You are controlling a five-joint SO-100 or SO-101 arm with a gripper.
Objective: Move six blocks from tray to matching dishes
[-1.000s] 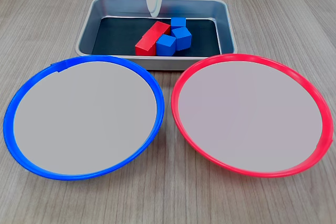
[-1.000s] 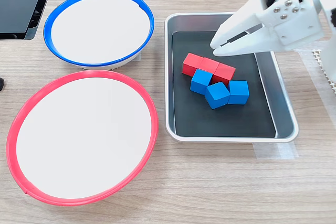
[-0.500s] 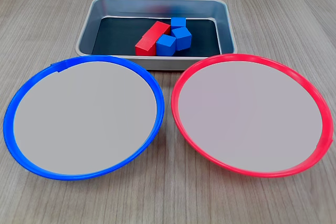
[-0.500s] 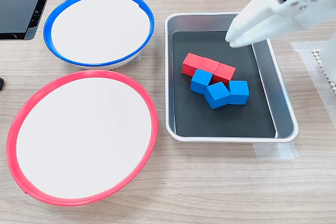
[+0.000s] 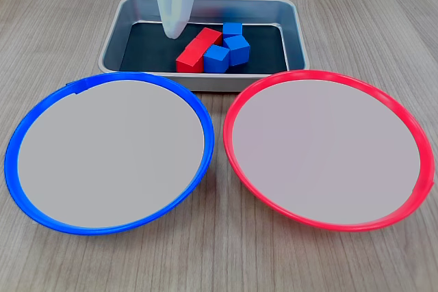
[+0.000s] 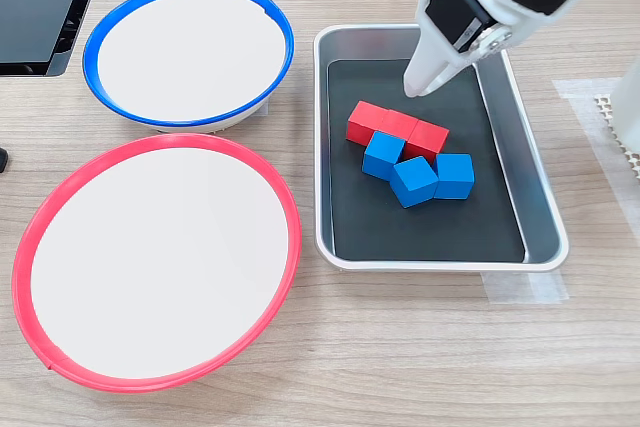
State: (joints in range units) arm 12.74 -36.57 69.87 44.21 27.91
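We see the tray (image 5: 113, 35) (image 6: 540, 209) standing on the wooden table (image 5: 68, 5) (image 6: 400, 367), with both plates in front of it in the first exterior view. The blue-rimmed plate (image 5: 14, 169) (image 6: 95, 72) lies toward the first exterior view's left and the red-rimmed plate (image 5: 236, 162) (image 6: 25, 307) toward its right; the two rims sit just beside each other, and neither plate has anything on its pale grey centre.

All six blocks are in the tray, bunched together on its dark bottom. The three red blocks (image 5: 198, 50) (image 6: 398, 127) are lined up touching one another in a short row. The three blue blocks (image 5: 230, 47) (image 6: 420, 171) press against that row on the side toward the first exterior view's right, and they touch each other as well.

The white hand (image 5: 174, 31) (image 6: 414, 87) hangs over the tray with its tip pointing down. In the first exterior view it is just left of the red row, and in the second exterior view its tip is just above the far end of that row, apart from the blocks. It holds nothing. Its fingers look pressed together into a single point, but we cannot tell for certain whether they are fully clenched.

At the second exterior view's upper left corner a dark flat object (image 6: 35, 7) lies on the table, beside the blue-rimmed plate.
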